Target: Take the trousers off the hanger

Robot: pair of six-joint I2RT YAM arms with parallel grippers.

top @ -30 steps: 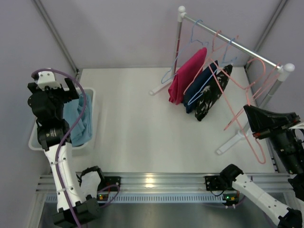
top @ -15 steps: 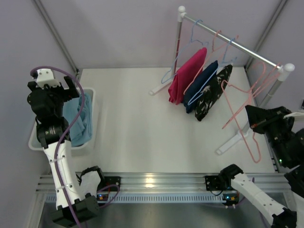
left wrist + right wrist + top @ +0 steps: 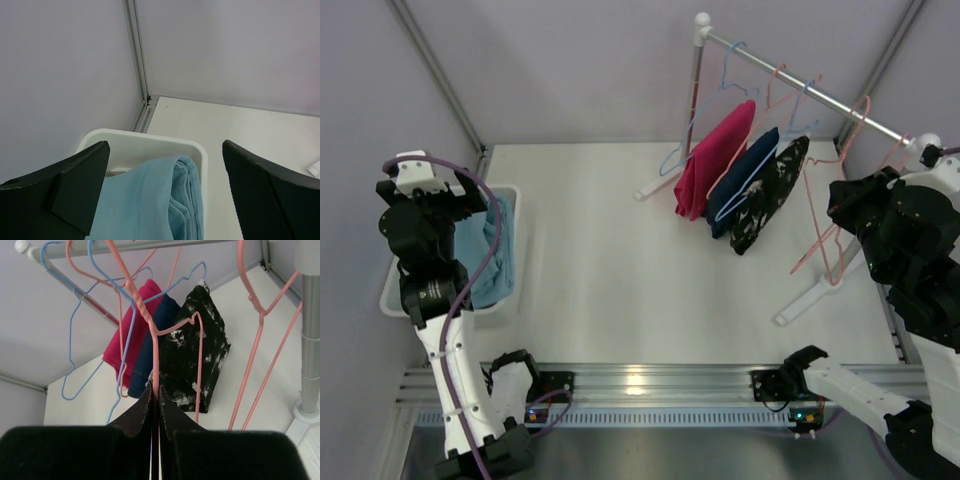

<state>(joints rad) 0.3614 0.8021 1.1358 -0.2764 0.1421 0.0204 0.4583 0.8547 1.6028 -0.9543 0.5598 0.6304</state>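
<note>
The left end effector point(image 3: 165, 150) hangs over the white bin point(image 3: 145, 140) at the left edge of the counter point(image 3: 610, 250), its fingers spread wide and gripping nothing; below it the sky-blue trousers point(image 3: 150, 200) lie folded in the bin. Over on the right, the right end effector point(image 3: 155, 392) is up beside the rack, its fingers pinched tight just below the neck of a pink wire hanger point(image 3: 154, 360), whose hook reaches up to the rail point(image 3: 830, 96). Further along that rail three more pairs hang side by side on hangers: magenta trousers point(image 3: 715, 160), then navy trousers point(image 3: 740, 190), then black-and-white patterned trousers point(image 3: 770, 195), each touching its neighbour.
</note>
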